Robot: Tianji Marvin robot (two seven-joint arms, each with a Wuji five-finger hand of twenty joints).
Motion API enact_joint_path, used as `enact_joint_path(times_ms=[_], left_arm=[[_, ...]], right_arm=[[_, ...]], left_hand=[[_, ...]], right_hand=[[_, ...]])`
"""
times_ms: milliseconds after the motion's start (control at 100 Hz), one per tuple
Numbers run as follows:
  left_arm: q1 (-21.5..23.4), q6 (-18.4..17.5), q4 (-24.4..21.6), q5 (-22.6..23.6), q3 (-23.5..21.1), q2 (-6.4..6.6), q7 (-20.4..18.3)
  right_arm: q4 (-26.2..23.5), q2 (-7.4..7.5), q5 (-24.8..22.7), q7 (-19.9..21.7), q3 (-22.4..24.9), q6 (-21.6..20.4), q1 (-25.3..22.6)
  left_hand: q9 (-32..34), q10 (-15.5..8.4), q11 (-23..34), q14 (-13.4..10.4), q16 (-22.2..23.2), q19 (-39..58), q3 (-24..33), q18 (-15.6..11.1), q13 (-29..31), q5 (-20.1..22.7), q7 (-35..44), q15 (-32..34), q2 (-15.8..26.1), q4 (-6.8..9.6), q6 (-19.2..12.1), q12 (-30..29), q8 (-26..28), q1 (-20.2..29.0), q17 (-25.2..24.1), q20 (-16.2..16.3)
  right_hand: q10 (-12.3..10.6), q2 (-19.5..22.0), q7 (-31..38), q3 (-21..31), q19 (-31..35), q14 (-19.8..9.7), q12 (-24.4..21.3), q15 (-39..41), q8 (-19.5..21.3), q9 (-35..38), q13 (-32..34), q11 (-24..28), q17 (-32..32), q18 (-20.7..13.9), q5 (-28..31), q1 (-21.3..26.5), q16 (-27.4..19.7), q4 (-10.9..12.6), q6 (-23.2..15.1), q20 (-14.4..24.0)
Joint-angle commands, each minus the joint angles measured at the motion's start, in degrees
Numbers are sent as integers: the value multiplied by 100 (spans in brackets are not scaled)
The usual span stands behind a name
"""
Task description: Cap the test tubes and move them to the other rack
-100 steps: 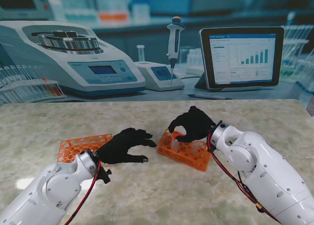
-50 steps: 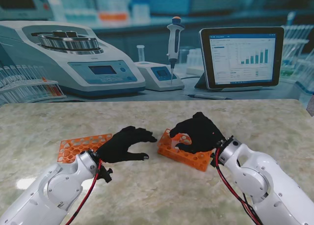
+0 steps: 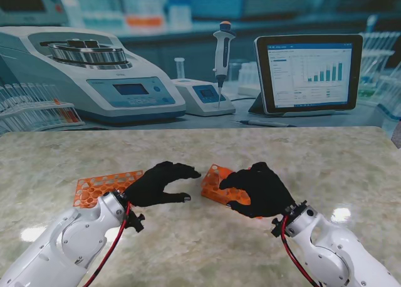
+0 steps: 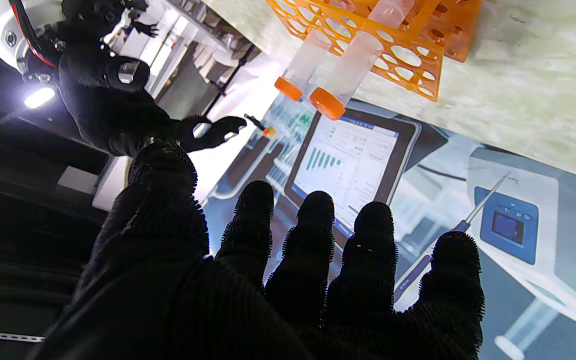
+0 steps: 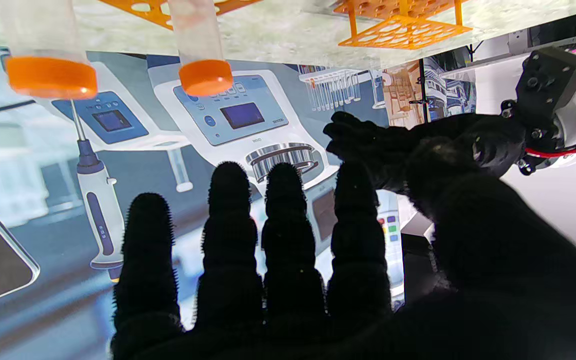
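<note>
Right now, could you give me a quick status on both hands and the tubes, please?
Left robot hand open, empty. Right robot hand open, over the rack. Two capped tubes standing in that rack. Other rack holds none. Nothing in the way.

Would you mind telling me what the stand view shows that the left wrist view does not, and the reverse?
Of the two views, only the stand view shows the second orange plastic rack, standing on the left of the beige marbled table, and the left hand from above, open beside it.

Of the two views, only the left wrist view shows two clear test tubes with orange caps standing in the orange plastic rack on the right; in the stand view the right hand covers them.

Both show that right rack and the black-gloved right hand, open and holding nothing.
</note>
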Motion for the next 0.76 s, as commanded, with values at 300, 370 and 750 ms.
enact_joint_path(times_ms=[300, 370, 750], left_arm=[[75, 96, -70, 47, -117, -21, 6], [71, 113, -55, 38, -134, -23, 3], [99, 140, -70, 86, -185, -25, 25]], right_arm=[[42, -25, -2, -88, 301, 20, -475], [37, -35, 9, -130, 379, 22, -528], [45, -60, -67, -400, 464, 15, -574]], left_hand=[[-87, 44, -114, 62, 4, 32, -115, 112, 148, -159, -155, 39, 230, -151, 65, -179, -186, -127, -26, -53], [-89, 58, -117, 74, 6, 40, -117, 110, 153, -158, -150, 40, 237, -151, 66, -182, -194, -134, -32, -56], [-73, 53, -111, 50, 9, 15, -116, 40, 149, -134, -115, 36, 232, -150, 37, -181, -212, -130, -83, -92]], right_hand=[[-4, 717, -119, -529, -257, -81, -224, -246, -169, -306, -316, -104, -227, 96, -349, -161, -251, 185, 136, -529], [-6, 743, -125, -554, -239, -71, -230, -247, -180, -320, -336, -104, -233, 90, -353, -153, -261, 190, 146, -562], [-27, 739, -98, -588, -154, -58, -215, -194, -184, -270, -277, -61, -241, 120, -312, -122, -248, 208, 154, -631]])
